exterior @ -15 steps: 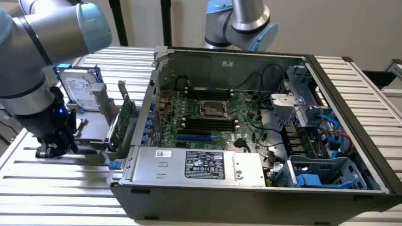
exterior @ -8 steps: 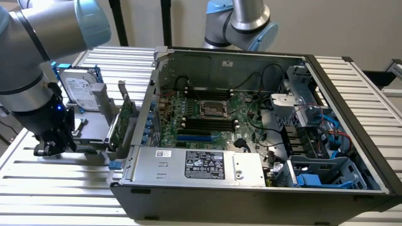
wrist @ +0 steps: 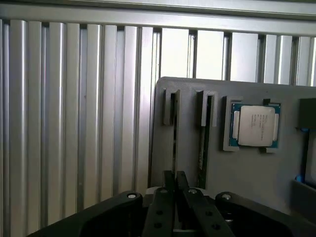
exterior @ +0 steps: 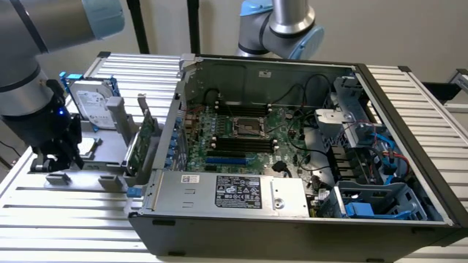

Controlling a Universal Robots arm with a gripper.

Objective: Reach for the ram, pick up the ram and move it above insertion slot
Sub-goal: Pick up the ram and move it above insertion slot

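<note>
Checking alignment for you: the pincer (wrist: pixel 175 175) hangs low over the holder (wrist: pixel 188 143), the grey plate on the ribbed surface (wrist: pixel 74 123), at the holder's end farthest from the open case (exterior: pixel 292 230). Its fingers (wrist: pixel 169 183) sit together with only a hairline between the tips. Neither view tells you whether anything is pinched in that hairline, so read it as closed with no grip confirmed. The ram (wrist: pixel 174 133) stands on edge in the holder's second narrow slot, the one nearer the processor, showing as a thin dark-green line. Key relation: its long axis runs parallel to the surface's ribs, but the seam between the fingertips lines up with the outermost slot, at the end of the slot nearest the pincer. As far as I can judge, the offset is across the stick as well as along it. The outermost slot, parallel to the ram's, is empty; don't mix them up. How high the tips sit above the ram's edge isn't readable. The insertion slot (exterior: pixel 241 143) is among the black slots on the motherboard inside the case, well apart from the holder, on the exterior view's right of it.
</note>
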